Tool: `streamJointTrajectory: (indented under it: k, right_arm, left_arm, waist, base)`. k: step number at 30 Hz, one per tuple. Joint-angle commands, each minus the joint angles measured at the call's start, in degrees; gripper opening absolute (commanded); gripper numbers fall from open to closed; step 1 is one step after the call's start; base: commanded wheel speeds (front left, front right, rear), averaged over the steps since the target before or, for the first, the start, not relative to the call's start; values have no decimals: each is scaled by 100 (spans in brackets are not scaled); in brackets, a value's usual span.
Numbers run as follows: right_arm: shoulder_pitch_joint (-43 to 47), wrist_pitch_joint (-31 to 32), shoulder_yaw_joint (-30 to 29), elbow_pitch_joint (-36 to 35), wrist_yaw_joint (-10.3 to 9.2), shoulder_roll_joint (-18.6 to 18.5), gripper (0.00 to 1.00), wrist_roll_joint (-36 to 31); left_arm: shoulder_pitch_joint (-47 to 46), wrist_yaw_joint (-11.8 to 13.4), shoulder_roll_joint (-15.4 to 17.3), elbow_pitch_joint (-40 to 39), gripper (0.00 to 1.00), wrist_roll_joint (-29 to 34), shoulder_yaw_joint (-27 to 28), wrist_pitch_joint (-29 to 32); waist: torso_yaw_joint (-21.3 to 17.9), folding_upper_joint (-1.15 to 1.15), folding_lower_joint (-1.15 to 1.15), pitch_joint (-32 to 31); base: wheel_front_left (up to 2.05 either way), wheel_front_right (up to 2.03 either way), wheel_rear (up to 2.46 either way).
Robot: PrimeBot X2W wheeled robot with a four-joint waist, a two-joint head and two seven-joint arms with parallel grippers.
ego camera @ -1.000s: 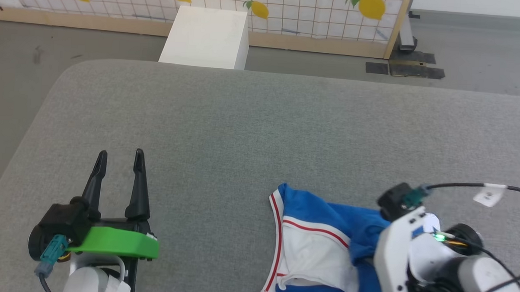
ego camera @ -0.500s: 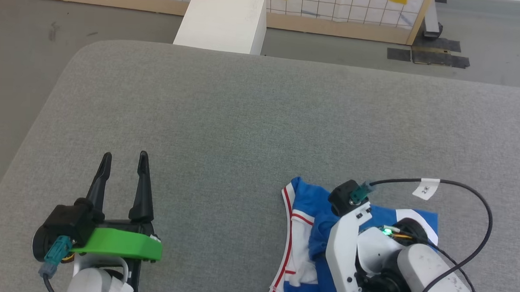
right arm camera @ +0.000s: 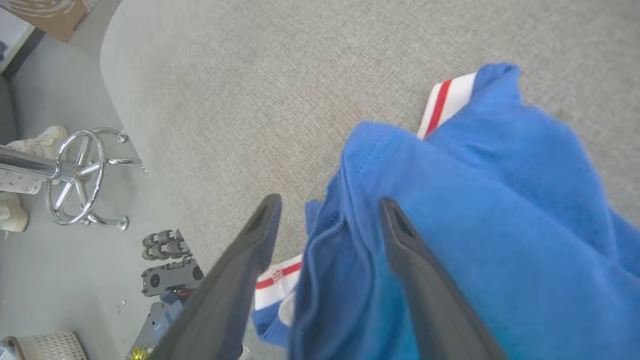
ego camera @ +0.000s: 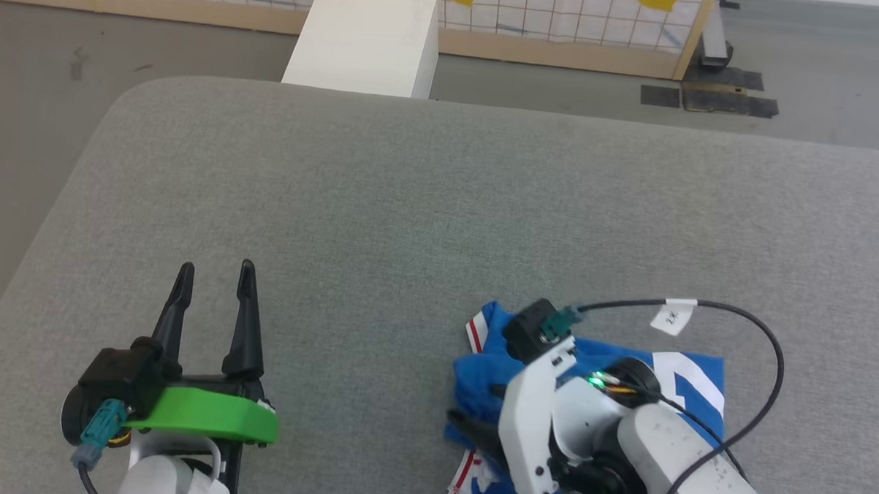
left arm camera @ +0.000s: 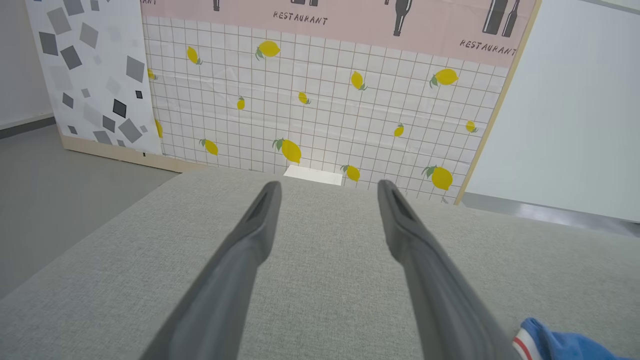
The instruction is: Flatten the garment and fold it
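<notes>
The shirt point(ego camera: 478, 384) lies bunched on the grey bench point(ego camera: 411, 217), near the front edge and right of the middle in the head view. It is a blue heap with red-and-white trim at its left edge and part of a white print on its right side. The right tool point(right arm camera: 327, 200) reaches over the heap with its white wrist on top of it, hiding the middle of the cloth. In the right wrist view its two dark fingers stand apart. A blue fold point(right arm camera: 475, 225) runs between and under them, with the right finger lying against the cloth and the left finger over bare bench and a strip of trim. Nothing is clamped. A black cable point(ego camera: 764, 361) with a white tag loops from that wrist across the bench. The left tool point(ego camera: 216, 267) is well apart from the shirt at the lower left, above the bench, its fingers spread and holding nothing. In the left wrist view a blue corner point(left arm camera: 555, 345) shows at the lower right. Beyond the far edge stand a white box point(ego camera: 363, 39) and a lemon-patterned panel point(left arm camera: 320, 100).
</notes>
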Motion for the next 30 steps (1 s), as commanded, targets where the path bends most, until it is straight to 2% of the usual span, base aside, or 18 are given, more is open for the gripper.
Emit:
streamJointTrajectory:
  k: [1,5,9,16,20,23,26,30]
  right_arm:
    - [-143,-47,70,-131,-9,19,100,126]
    - [-315,-180,126,-596,-9,-100,100,308]
    - [-387,-625,-167,-1183,-9,-306,100,371]
    - [-215,-2401,-1247,-2094,-9,-698,100,139]
    - [117,-3264,-1924,-2182,-9,-922,100,-69]
    - [449,-3685,-2497,-2121,-9,-993,100,-222]
    - [833,-4111,-3143,-2050,-9,-975,100,-402]
    - [1344,-4546,-3684,-1938,-9,-902,100,-542]
  left_arm:
    - [32,20,-26,31,100,-15,-15,-22]
    - [44,11,-26,70,100,12,-23,-22]
    - [37,4,-26,84,100,54,-17,-22]
    - [75,14,-26,62,100,93,26,-22]
    - [106,30,-27,46,100,101,46,-22]
    - [125,38,-27,31,100,106,52,-22]
    - [137,48,-27,20,100,107,47,-22]
    - [146,52,-27,20,100,104,27,-22]
  waist:
    - [-103,0,0,-102]
    - [-236,0,0,-223]
    - [-389,0,0,-341]
    - [-681,0,0,-522]
    - [-802,0,0,-568]
    - [-852,0,0,-582]
    - [-874,0,0,-601]
    - [-868,0,0,-619]
  base:
    - [0,0,0]
    - [0,0,0]
    - [0,0,0]
    - [0,0,0]
    - [0,0,0]
    - [0,0,0]
    - [0,0,0]
    - [0,0,0]
